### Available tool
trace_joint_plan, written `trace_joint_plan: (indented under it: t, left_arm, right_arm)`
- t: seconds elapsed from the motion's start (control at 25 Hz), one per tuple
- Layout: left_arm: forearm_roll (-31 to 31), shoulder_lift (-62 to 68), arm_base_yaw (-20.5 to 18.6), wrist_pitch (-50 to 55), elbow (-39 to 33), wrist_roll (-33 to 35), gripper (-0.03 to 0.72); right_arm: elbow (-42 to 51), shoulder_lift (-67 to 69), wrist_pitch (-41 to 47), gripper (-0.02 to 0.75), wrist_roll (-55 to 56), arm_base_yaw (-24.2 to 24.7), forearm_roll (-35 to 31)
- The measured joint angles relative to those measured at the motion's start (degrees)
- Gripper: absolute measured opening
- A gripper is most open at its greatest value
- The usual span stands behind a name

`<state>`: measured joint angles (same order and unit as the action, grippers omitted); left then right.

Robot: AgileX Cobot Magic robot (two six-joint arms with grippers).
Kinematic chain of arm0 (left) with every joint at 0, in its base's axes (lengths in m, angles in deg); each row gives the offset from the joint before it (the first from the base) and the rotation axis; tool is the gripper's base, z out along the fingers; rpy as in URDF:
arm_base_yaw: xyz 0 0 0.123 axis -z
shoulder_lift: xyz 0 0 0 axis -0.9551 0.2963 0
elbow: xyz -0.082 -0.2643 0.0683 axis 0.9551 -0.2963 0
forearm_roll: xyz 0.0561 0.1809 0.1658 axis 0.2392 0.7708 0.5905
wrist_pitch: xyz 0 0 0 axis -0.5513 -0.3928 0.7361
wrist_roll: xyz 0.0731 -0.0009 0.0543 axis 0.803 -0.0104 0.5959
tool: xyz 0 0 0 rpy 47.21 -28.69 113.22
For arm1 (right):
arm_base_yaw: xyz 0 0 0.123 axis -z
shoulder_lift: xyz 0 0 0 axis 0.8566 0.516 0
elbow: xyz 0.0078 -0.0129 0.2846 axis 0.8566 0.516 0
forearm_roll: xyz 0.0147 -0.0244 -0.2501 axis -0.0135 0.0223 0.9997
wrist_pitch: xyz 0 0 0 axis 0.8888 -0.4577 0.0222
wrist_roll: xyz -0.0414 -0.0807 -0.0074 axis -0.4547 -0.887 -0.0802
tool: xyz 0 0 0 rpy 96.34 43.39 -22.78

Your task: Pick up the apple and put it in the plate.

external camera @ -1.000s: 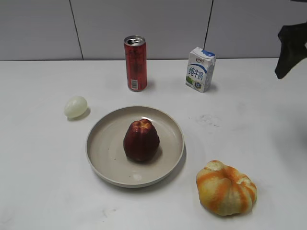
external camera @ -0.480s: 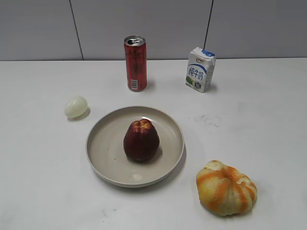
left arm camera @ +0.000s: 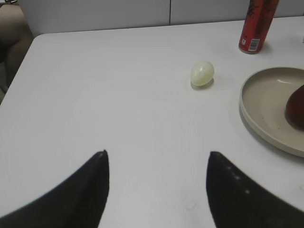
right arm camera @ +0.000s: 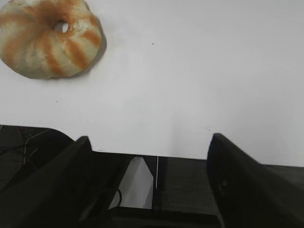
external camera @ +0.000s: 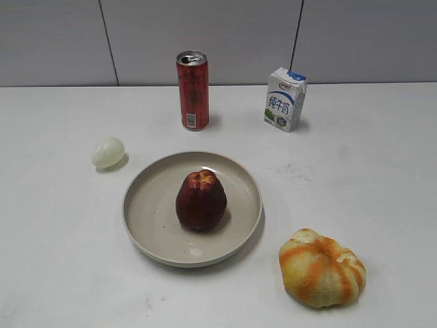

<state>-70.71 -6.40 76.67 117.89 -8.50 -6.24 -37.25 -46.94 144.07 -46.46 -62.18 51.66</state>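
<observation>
2 pincers, left pincer [left arm camera: 156, 164] and right pincer [right arm camera: 147, 145], agape, empty; apple [external camera: 201, 199] upright in plate [external camera: 147, 205].

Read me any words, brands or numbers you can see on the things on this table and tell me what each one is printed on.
White and blue milk carton: blue Chinese characters, seemingly "纯牛奶"; the small logo above them is too small to read.
Tall red drink can: dark vertical print and a pale label near its base, both too blurred to read.
Nothing else carries text.
</observation>
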Motion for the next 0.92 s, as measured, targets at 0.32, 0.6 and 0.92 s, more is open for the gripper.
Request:
trace_joint_plan:
  t: [0.32, 0.6, 0.92]
  left_arm:
    - [0.0, 0.0, 0.0, 0.0, 0.0, 0.0, 0.491]
    - [0.0, 0.0, 0.0, 0.0, 0.0, 0.0, 0.491]
    - [0.0, 0.0, 0.0, 0.0, 0.0, 0.0, 0.491]
  right_arm:
    - [0.5, -17.4, 0.2, 0.592, -0.1, 0.0, 0.0]
    - [0.5, -29.5, 0.2, 0.592, -0.1, 0.0, 0.0]
    - [0.7, -38.5, 0.3, 0.592, -0.2, 0.0, 0.1]
